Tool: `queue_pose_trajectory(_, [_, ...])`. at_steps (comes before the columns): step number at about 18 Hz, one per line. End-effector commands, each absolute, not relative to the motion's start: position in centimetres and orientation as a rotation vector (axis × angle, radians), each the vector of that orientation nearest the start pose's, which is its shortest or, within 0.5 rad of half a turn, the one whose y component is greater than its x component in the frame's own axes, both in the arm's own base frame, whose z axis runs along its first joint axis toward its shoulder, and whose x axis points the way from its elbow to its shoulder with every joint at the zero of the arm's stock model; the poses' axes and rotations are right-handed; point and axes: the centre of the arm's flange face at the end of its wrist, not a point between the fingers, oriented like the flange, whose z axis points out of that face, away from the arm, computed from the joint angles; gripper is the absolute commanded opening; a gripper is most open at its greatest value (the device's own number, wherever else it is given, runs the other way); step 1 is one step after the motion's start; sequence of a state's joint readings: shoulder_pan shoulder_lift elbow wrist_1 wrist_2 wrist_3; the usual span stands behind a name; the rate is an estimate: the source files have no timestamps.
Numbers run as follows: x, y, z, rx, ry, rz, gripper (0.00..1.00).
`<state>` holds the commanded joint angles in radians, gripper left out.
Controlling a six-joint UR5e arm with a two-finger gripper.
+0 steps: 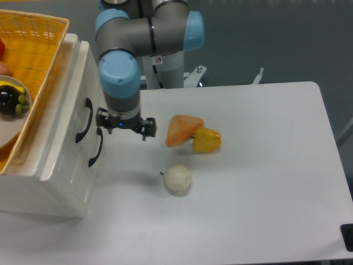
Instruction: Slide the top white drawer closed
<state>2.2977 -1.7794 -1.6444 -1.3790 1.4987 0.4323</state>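
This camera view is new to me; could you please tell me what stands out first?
The grey and blue arm dominates, its gripper hanging beside the white cabinet at left, close to two black handles. A yellow basket sits on top of the cabinet. Mid-table lie an orange piece touching a yellow piece, and a white ball.

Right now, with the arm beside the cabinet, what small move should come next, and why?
Probably lift the end effector up and away toward the table's middle. The top drawer looks flush with the lower front, both black handles line up, and the arm sits clear of the cabinet, so no further push seems needed.
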Motion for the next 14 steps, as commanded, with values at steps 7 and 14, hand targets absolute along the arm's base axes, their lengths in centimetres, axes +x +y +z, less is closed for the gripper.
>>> queue_pose_trajectory(7, [-35.7,44.6,36.5,-3.119,-0.382,-0.172,1.0])
queue_pose_trajectory(14, [-44.8,36.0,37.0,-3.126,-0.258,-0.135,1.0])
